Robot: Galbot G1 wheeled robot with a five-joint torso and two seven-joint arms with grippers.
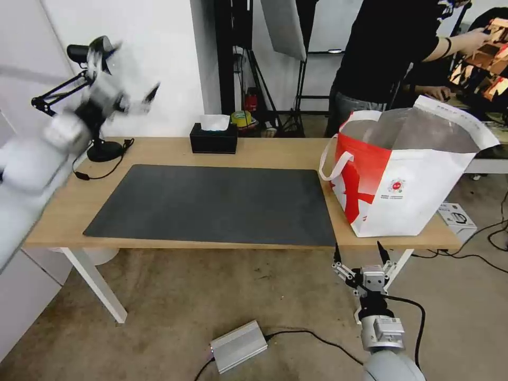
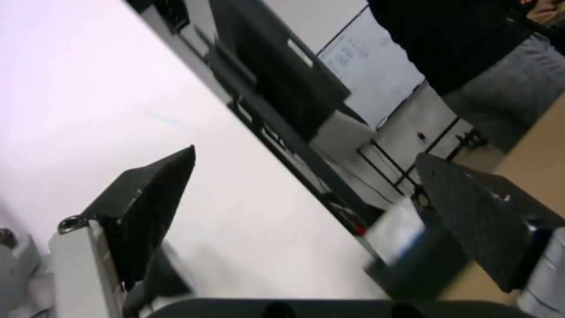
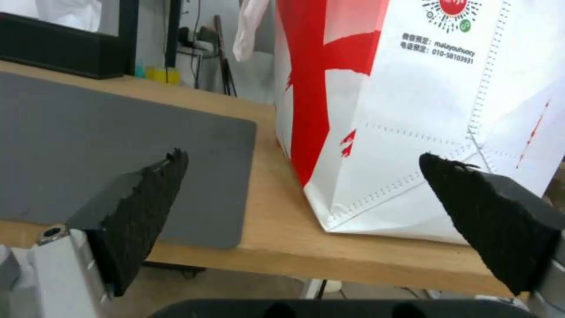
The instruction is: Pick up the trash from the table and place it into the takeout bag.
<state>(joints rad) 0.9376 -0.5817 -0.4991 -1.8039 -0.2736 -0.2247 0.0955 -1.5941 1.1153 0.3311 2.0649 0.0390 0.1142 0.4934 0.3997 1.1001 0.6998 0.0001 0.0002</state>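
Takeout bag point(image 1: 418, 180) stands upright at the right end of the table point(image 1: 69, 211), its mouth wide open and the silver lining visible; one white strap handle hangs over its left side. Its left bottom corner is just beside the right edge of the dark grey mat point(image 1: 211, 203), which lies bare along the middle of the tabletop. No bowl or cup can be seen on the table, and the inside bottom of the bag is hidden.

At the far edge of the table is a black tissue box point(image 1: 214, 138), and at the far left corner a black desk lamp point(image 1: 90, 106).

Right gripper point(image 1: 360, 253) is held level just off the near edge of the table, in front of the bag's near left corner. Its two black fingers point(image 3: 147, 207) are spread wide apart and hold nothing.

Left gripper point(image 1: 140, 100) is raised high at the left, above the far left corner of the table and near the lamp. It is blurred, but the left wrist view shows its fingers point(image 2: 147, 212) wide apart with nothing between them.
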